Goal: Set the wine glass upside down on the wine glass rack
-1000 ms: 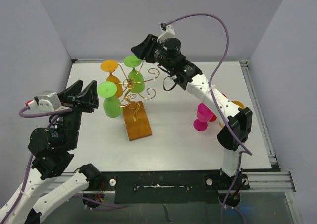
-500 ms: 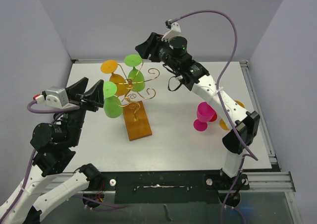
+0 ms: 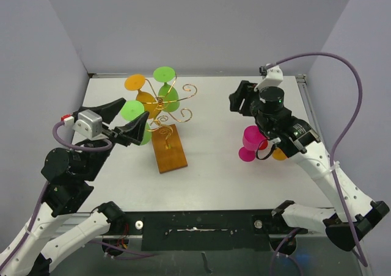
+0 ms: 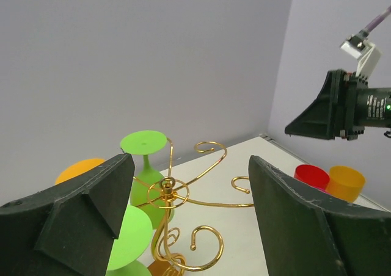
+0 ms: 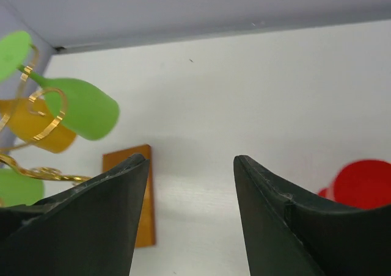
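The wine glass rack is standing left of the middle of the worktop, toward the far edge. Its wooden base is pointing at the near edge. A green wine glass is hanging upside down on the arm facing the far edge, foot up and bowl down. An orange glass is hanging upside down just beside it, toward the far left corner. A second green glass is hanging on the arm facing the left edge, with its bowl mostly hidden behind the left pincer.

That pincer is hovering just at the rack's left side with its fingers standing wide apart and nothing between them. In its wrist view the gold spirals are lying in the gap.

The right pincer is hanging over the right half of the worktop, well apart from the rack. It is also spread apart and gripping nothing, and bare worktop is showing between its fingers in the wrist view.

Near the right edge a pink glass is standing upright, with a red glass and another orange glass just beside it.
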`<state>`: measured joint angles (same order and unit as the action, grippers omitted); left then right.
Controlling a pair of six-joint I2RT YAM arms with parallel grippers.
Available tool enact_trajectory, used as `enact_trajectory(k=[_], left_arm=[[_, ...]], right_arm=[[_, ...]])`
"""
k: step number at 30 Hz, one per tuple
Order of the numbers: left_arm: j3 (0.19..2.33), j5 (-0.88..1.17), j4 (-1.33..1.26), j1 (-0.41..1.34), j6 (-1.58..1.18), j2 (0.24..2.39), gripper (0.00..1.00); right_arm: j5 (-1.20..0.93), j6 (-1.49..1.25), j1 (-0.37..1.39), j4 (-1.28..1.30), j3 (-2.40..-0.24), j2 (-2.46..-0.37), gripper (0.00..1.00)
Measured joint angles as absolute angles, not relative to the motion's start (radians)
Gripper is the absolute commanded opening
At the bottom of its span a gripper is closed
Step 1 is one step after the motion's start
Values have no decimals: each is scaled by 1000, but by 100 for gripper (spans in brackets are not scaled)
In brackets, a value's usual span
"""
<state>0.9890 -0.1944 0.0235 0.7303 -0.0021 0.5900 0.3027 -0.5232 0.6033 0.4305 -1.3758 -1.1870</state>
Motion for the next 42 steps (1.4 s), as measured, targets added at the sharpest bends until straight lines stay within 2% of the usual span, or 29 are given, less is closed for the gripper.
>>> enact_trajectory(k=[6, 13, 16, 28, 42], left_arm=[[982, -115, 15, 730, -7, 588, 73], [938, -92, 3, 730, -52, 590, 73], [931, -93, 3, 730, -75, 599, 73], [931, -98, 2, 730, -129, 614, 73], [932, -137, 23, 730, -166, 617, 73]], right_arm=[[379, -512, 596, 631, -1185, -1077, 54], [334, -512, 590, 728, -1054, -1101, 42], [324, -511, 588, 728, -1043, -1129, 38], [305, -463, 563, 685, -1036, -1184, 35], [294, -448, 538, 646, -1036, -1234, 10]])
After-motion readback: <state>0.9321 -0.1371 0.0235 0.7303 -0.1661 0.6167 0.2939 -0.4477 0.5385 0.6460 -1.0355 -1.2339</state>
